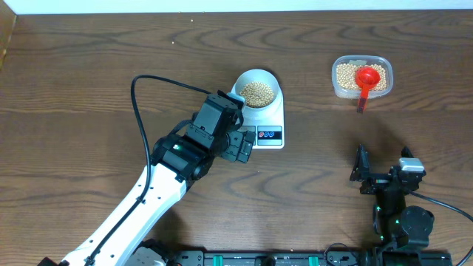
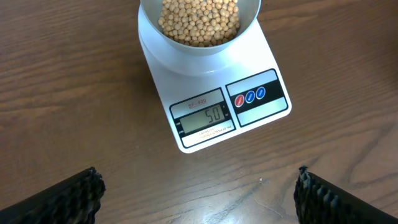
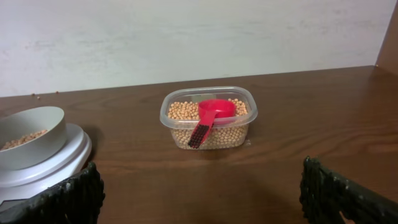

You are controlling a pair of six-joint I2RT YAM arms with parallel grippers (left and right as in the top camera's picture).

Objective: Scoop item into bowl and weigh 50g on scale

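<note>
The pale bowl [image 1: 239, 86] stands on the white scale [image 1: 270, 118], filled with tan beans [image 1: 257, 92]. In the left wrist view the scale [image 2: 163, 84] carries the bowl [image 2: 205, 53] of beans [image 2: 199, 17], and its display [image 2: 207, 116] reads 50. My left gripper [image 1: 240, 144] hovers open just in front of the scale's display, its jaws [image 2: 198, 182] wide apart over bare wood. My right gripper [image 1: 384, 164] stands open near the front right, empty [image 3: 200, 171]. From the right wrist I see the bowl [image 3: 31, 134] on the scale [image 3: 59, 163] at the left.
A clear plastic tub [image 1: 338, 80] of beans sits at the back right with a red scoop [image 1: 367, 76] lying in it, handle toward the front. The right wrist view shows the tub [image 3: 171, 121] and scoop [image 3: 214, 111] straight ahead. A pale wall runs behind the table.
</note>
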